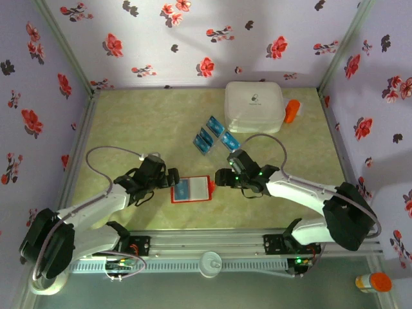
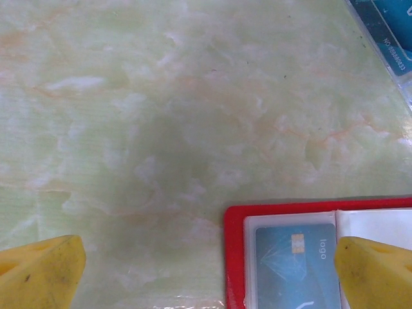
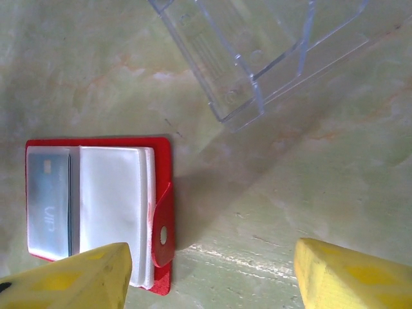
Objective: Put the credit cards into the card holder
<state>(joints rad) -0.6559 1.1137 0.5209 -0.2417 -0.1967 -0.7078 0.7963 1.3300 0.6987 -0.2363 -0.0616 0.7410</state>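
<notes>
Left gripper (image 2: 207,261): released, fingers wide, set either side of the near corner of the card holder (image 3: 162,151); grasps nothing.
Right gripper (image 3: 212,257): released, nothing between the fingers; one finger overlaps the holder's edge beside the snap flap (image 3: 163,232).
Card holder: lies open on the table (image 1: 141,129) between both grippers, one blue card (image 2: 293,261) seated in a pocket.
Step, judged: take hold of the card holder.
Method advised: lower the right gripper to the flap side of the holder and close it there; let the left pin the cover.
Count: holder, one; seated card, one; loose credit cards (image 1: 205,141) near the white box (image 1: 254,106), apparently four, edges blurred.
</notes>
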